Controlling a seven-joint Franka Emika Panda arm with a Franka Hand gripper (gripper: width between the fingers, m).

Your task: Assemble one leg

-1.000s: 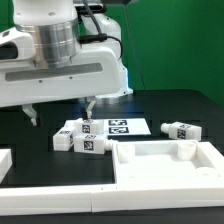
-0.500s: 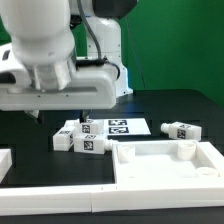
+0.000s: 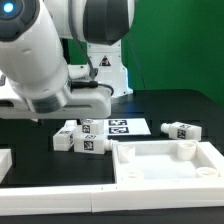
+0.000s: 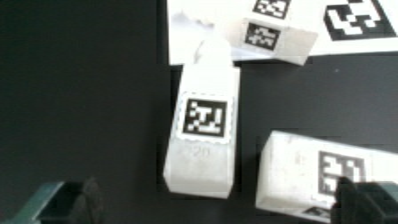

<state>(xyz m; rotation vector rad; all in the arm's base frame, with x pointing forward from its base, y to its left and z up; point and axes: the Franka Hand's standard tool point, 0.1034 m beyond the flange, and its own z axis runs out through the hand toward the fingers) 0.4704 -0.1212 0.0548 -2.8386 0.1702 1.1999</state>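
Gripper [image 4: 214, 200], dark fingers [image 4: 63, 203] spread wide apart and holding nothing, hangs over short chunky white plastic leg [image 4: 201, 125] w/ black-and-white square tag, lying on black table [image 4: 80, 90]. Second white tagged peg [image 4: 329, 165] lies just beside it. Large flat white rimmed panel [image 3: 165, 160] sits in foreground of exterior view.

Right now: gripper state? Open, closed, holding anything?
Gripper: open, holding nothing; a leg lies below it, not gripped.

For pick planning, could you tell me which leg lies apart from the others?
The leg at the exterior view's right, alone beyond the marker board.
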